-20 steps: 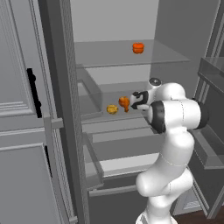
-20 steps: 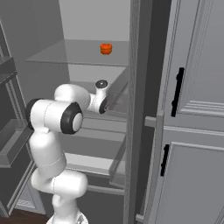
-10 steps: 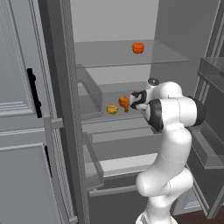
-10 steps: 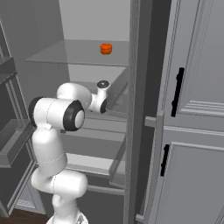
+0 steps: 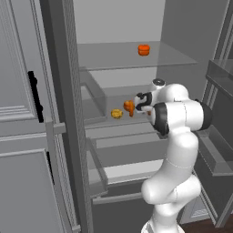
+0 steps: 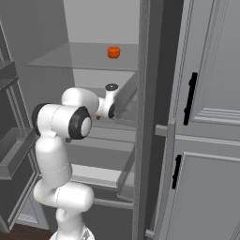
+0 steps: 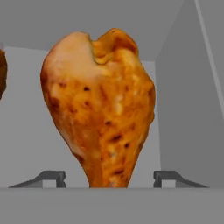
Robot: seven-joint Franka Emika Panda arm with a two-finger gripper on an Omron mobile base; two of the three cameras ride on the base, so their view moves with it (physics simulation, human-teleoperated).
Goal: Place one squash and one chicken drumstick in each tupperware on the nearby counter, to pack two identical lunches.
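A golden-brown chicken drumstick [image 7: 100, 109] stands on the middle glass shelf of an open fridge, thick end up. My gripper [image 7: 110, 177] is open around its narrow end, with one fingertip [image 7: 54, 177] on each side and a gap between each tip and the meat. From the left base view, the gripper [image 5: 137, 106] reaches in level with the drumstick [image 5: 129, 107]. A smaller yellow-brown piece [image 5: 117, 113] lies just left of it. An orange round squash [image 5: 144, 49] sits on the upper shelf, also visible as the squash [image 6: 113, 52]. The tupperware and the counter are out of view.
The fridge's grey side wall [image 7: 192, 109] rises close on the right of the hand. A tall cabinet door with a black handle [image 5: 34, 95] stands left of the opening. Door-shelf bins [image 5: 216, 154] hang at the right. A lower drawer [image 5: 98, 168] sticks out below the arm.
The hand has edged slightly closer to the drumstick on the middle shelf. The food items have not moved.
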